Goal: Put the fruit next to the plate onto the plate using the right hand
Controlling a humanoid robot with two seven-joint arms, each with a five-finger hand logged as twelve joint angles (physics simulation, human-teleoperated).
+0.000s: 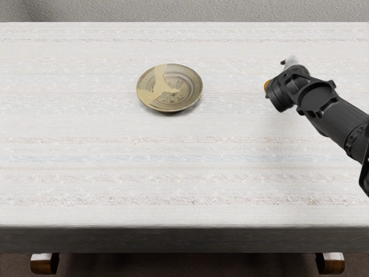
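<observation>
Head view: fruit (267,86) mostly hidden behind right hand (286,78), plate (169,88) well apart

Plate (195,86) olive-gold, swirled; table (173,179) pale, striped; fruit (267,86) orange.

Head view looks down aslant across the table (173,173) from its front

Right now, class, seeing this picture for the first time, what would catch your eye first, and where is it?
The patterned olive-and-cream plate sits alone on the pale table, left of centre toward the far edge. The dark right hand reaches in from the right edge, well to the plate's right. An orange sliver peeks out at its left side, probably the fruit, mostly hidden.
</observation>
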